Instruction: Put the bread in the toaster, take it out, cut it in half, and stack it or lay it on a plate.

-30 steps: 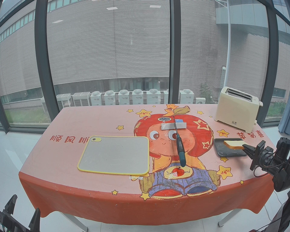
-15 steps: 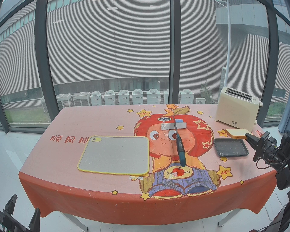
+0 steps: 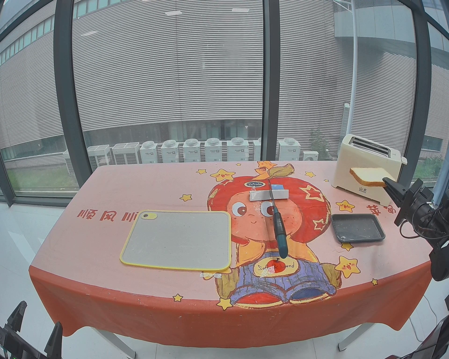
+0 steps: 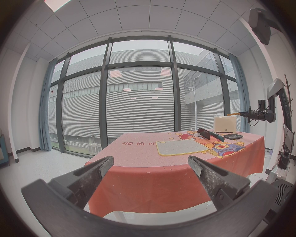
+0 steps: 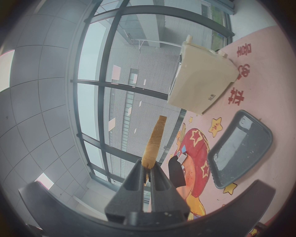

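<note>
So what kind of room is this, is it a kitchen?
Probably not a real kitchen. It looks like an office or lab room with a play kitchen set up: tall windows facing another building, and one clothed table holding a toaster, a cutting board and a knife.

Place: office-style room set up as a mock test kitchen
Windows: floor-to-ceiling glass (image 4: 138,101) in dark frames, blue curtains (image 4: 45,108)
Ceiling: square tiles (image 4: 148,15) with flat panel lights (image 4: 55,3)
Outside: grey slatted building (image 3: 168,70), air-conditioning units (image 3: 191,150) in a row
Table: cartoon cloth (image 3: 140,187) bearing toaster (image 3: 367,168), cutting board (image 3: 177,239), knife (image 3: 279,229), tray (image 3: 358,227)
</note>
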